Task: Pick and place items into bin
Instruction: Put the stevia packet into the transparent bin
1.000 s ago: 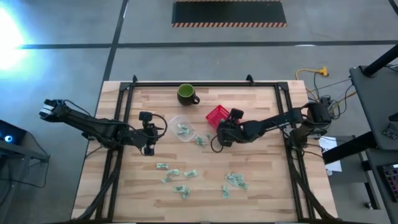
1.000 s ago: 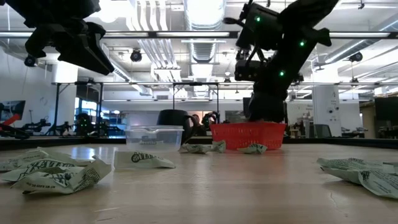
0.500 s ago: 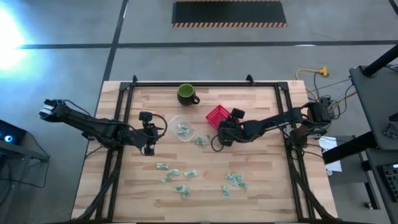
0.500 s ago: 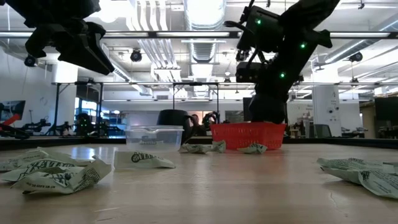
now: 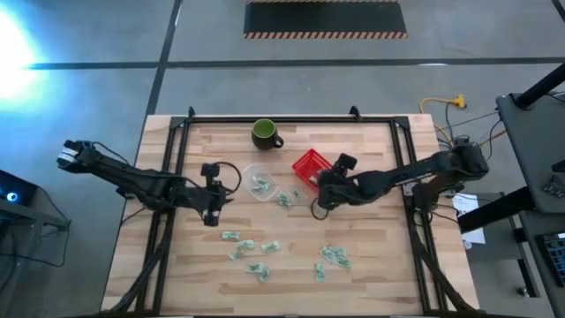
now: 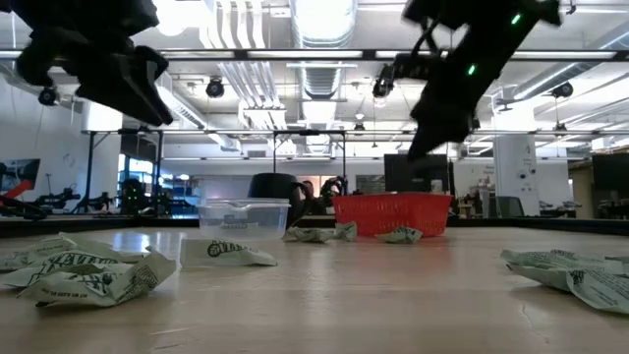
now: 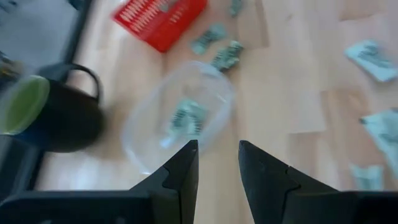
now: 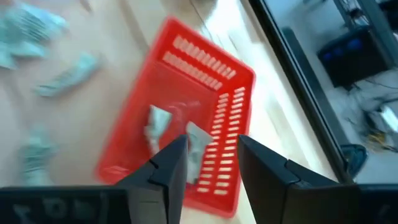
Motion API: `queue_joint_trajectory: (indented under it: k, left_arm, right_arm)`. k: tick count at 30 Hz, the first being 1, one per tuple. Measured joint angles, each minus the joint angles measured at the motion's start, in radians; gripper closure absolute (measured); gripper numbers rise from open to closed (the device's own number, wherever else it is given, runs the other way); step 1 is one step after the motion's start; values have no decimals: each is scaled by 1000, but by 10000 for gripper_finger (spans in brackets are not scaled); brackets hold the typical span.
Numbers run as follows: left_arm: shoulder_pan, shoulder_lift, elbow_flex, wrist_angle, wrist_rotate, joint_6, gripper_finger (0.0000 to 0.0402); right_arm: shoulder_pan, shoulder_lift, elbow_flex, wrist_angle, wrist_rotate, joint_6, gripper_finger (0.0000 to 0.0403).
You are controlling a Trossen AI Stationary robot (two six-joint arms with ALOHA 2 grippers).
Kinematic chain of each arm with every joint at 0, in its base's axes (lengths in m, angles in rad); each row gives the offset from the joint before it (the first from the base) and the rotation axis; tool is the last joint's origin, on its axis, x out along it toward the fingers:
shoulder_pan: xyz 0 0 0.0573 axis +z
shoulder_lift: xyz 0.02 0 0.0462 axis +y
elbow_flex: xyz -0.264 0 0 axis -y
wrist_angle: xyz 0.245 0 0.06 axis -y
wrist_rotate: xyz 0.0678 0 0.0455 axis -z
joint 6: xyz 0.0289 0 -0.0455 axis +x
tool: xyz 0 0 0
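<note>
Right gripper (image 5: 321, 196) just beside red basket (image 5: 311, 168), fingers parted, empty; two wrappers (image 8: 198, 142) inside basket.

High view: straight down over the whole surface (image 5: 371, 256). Low view: level across it. Wrist views: close, both showing the red basket (image 8: 186, 155).

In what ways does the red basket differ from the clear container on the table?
The red basket is opaque, rectangular and slotted, while the clear container is transparent and rounded. In the low view the basket looks wider than the container. Both are open-topped and hold green-and-white wrappers.
</note>
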Motion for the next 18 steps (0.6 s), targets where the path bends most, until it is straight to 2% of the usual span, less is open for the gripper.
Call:
queue_joint_trajectory:
  k: [5, 10, 14, 18]
  left_arm:
    - [-107, 124, 0, 0, 14, -106, 304]
    - [-218, 264, 28, -2, 14, -149, 304]
    - [-258, 346, 82, 0, 14, -183, 304]
    - [-275, 409, 121, 3, 34, -310, 304]
  right_arm:
    - [111, -86, 0, 10, 0, 11, 278]
    - [212, -114, 0, 20, 4, 11, 284]
    - [260, -109, -1, 21, 29, 13, 287]
    - [281, -101, -3, 21, 29, 55, 285]
